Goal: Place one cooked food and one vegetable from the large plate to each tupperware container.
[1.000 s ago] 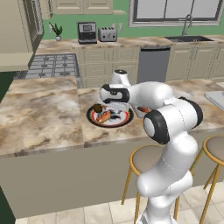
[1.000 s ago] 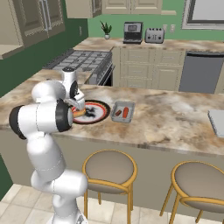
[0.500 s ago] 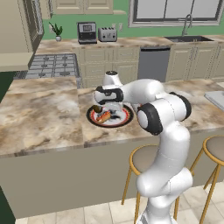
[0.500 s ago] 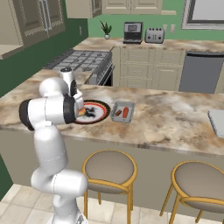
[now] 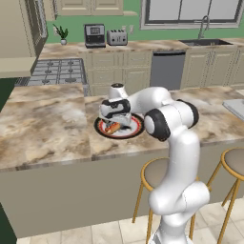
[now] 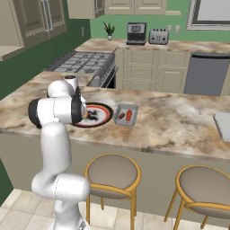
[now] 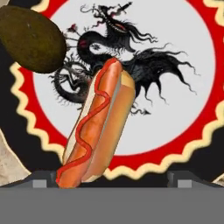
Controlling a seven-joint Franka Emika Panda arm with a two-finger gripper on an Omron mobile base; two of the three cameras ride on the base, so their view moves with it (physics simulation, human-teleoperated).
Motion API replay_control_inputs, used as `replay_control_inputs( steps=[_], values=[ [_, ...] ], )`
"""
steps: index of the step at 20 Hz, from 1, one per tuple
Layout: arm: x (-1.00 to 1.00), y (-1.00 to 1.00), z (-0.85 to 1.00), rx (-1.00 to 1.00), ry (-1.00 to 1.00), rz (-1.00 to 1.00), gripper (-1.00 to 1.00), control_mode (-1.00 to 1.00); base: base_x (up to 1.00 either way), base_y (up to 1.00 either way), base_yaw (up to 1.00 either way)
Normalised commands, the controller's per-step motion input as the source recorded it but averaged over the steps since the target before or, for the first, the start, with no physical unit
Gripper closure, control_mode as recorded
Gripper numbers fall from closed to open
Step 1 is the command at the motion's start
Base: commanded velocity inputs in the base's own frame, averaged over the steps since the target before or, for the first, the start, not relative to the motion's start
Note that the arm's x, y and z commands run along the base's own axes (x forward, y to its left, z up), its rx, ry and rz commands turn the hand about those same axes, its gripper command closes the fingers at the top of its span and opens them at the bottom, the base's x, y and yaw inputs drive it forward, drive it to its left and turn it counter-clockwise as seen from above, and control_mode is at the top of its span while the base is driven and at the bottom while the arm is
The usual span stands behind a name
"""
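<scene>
The large plate point(image 5: 137, 128) point(image 6: 106, 112) lies on the marble island, with a black rim, a red ring and a white centre point(image 7: 175, 118) bearing a dragon. On it rest a hot dog point(image 7: 98, 131) point(image 5: 113, 127) and a brown potato-like lump point(image 7: 33, 37). My gripper point(image 5: 117, 121) point(image 7: 111, 178) hangs low over the plate, open, its fingertips point(image 7: 43, 178) either side of the hot dog's near end. One tupperware container point(image 6: 134, 109) beside the plate holds two reddish foods. The other tupperware container point(image 6: 223, 120) point(image 5: 236, 106) sits far right.
Two bar stools point(image 6: 112, 173) point(image 6: 204, 186) stand at the island's front edge. A stove point(image 5: 57, 71), coffee machine point(image 5: 94, 35) and toaster point(image 5: 116, 36) line the back counter. Bare marble point(image 5: 43, 124) stretches left of the plate.
The hand has dropped lower onto the plate and shifted slightly left, with the elbow drawing in. The jaws have stayed open. The food has not moved.
</scene>
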Motion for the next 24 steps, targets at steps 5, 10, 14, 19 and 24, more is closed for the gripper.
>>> replay_control_inputs(
  steps=[5, 10, 14, 19, 24],
  values=[
    [0.33, 0.01, -0.13, 0.00, 0.00, 0.00, -1.00, -1.00, 0.00, 0.00, 0.00],
    [0.15, 0.04, -0.10, 0.00, 0.00, 0.00, -1.00, -1.00, 0.00, 0.00, 0.00],
    [0.00, 0.05, -0.15, 0.00, 0.03, -0.02, -1.00, -1.00, 0.00, 0.00, 0.00],
    [0.02, 0.05, -0.19, 0.00, 0.01, -0.02, -1.00, -1.00, 0.00, 0.00, 0.00],
    [0.08, 0.09, -0.19, 0.00, 0.00, 0.00, -1.00, -1.00, 0.00, 0.00, 0.00]
  ],
)
